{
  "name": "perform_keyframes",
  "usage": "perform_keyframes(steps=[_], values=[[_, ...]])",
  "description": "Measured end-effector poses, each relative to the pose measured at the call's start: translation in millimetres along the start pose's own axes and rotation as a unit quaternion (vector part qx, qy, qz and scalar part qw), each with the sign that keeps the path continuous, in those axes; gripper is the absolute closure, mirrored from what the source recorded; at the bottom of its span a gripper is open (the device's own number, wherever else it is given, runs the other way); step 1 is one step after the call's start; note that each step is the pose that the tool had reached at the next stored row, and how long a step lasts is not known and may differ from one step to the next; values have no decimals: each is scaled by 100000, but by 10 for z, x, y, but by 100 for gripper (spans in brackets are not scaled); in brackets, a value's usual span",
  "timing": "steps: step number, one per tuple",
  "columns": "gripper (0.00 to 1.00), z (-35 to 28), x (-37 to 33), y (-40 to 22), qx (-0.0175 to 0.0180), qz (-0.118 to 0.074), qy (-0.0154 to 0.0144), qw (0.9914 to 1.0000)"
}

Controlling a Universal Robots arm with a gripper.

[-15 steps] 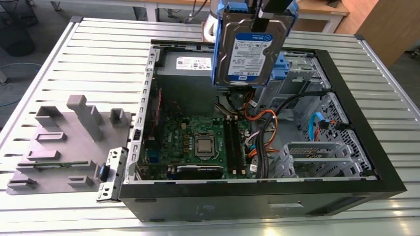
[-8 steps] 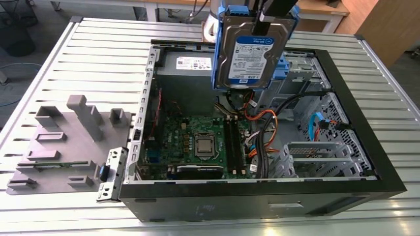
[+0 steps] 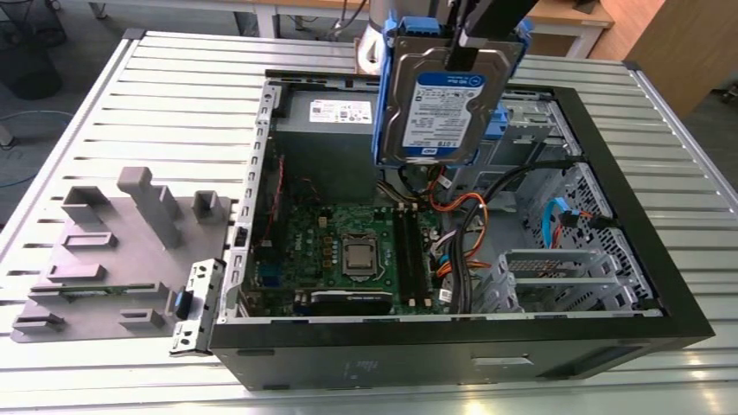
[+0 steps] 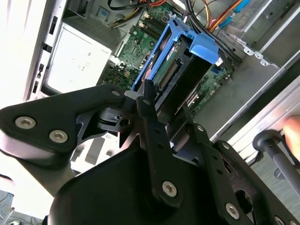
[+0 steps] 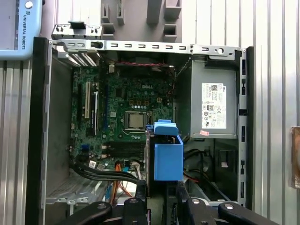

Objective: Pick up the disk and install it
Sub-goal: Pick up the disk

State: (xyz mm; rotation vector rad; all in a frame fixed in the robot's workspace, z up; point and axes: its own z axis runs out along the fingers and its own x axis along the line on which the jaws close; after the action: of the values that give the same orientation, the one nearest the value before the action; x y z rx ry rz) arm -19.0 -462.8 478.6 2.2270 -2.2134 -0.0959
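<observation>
The disk (image 3: 444, 108) is a silver-grey drive with a blue-and-white label, set in a blue plastic carrier. It hangs upright above the back of the open computer case (image 3: 461, 333), with its label facing the exterior camera. My gripper (image 3: 467, 39) is shut on its upper edge, and the black fingers (image 4: 152, 117) clamp the carrier from both sides. In the second wrist view the disk (image 4: 183, 70) points down toward the motherboard. In the first wrist view the disk (image 5: 168, 154) is seen edge-on between my gripper (image 5: 159, 199) and the case interior.
Inside the case are a green motherboard (image 3: 346, 251), a grey power-supply box (image 3: 328, 121) with a white sticker, orange and black cables (image 3: 467, 216) and a metal drive cage (image 3: 554, 277). A grey moulded fixture (image 3: 116, 251) lies on the slatted table at the exterior view's left.
</observation>
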Motion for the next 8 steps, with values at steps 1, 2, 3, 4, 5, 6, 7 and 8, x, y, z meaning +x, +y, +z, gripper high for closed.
perform_keyframes(steps=[1,2,3,4,5,6,7,8], values=[[65,0,15,0,-1,2,-2,100000],[65,-1,33,0,-2,1,-2,100000],[65,-2,48,0,0,1,-4,100000],[65,-2,64,0,1,0,-5,100000],[65,-3,79,1,-2,2,-1,100000],[65,-4,94,1,-3,2,3,100000],[65,-4,109,1,0,3,-1,100000],[65,-6,126,1,-4,2,3,100000]])
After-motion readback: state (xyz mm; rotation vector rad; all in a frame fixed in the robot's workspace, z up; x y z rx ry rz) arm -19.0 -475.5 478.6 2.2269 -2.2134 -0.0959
